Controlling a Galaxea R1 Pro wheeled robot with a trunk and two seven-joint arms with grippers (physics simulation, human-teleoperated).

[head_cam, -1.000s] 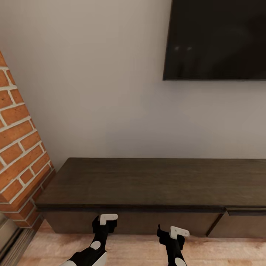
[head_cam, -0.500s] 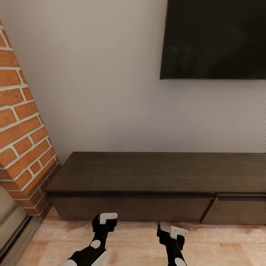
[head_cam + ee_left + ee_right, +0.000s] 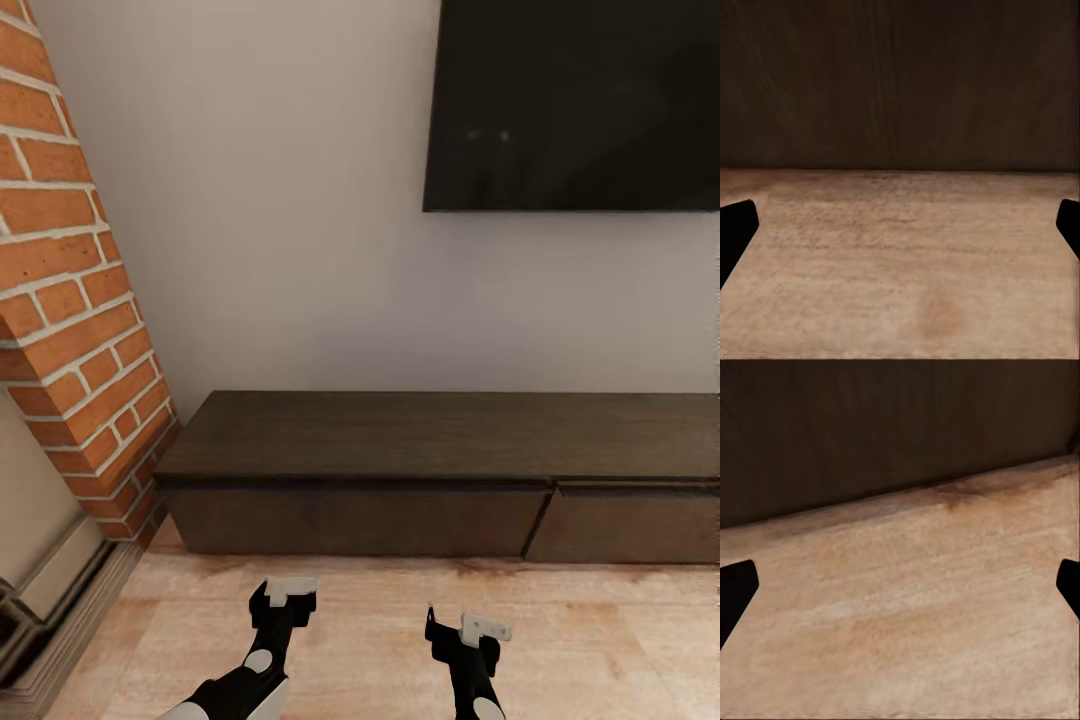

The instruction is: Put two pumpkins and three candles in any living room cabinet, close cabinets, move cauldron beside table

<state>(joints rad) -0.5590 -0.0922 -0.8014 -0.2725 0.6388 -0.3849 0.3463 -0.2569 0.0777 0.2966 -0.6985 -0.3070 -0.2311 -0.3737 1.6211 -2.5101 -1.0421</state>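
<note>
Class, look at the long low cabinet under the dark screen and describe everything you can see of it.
The cabinet is a long, low unit of dark brown wood grain with a flat top and plain, handleless front panels. A slanted seam divides two panels, which look shut. It stands on the pale wooden floor against the grey wall, its left end beside the brick fireplace.

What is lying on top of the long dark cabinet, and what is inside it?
The flat top of the cabinet is bare wood as far as it shows; its right end runs out of the head view. The front panels are shut, so the inside is hidden.
</note>
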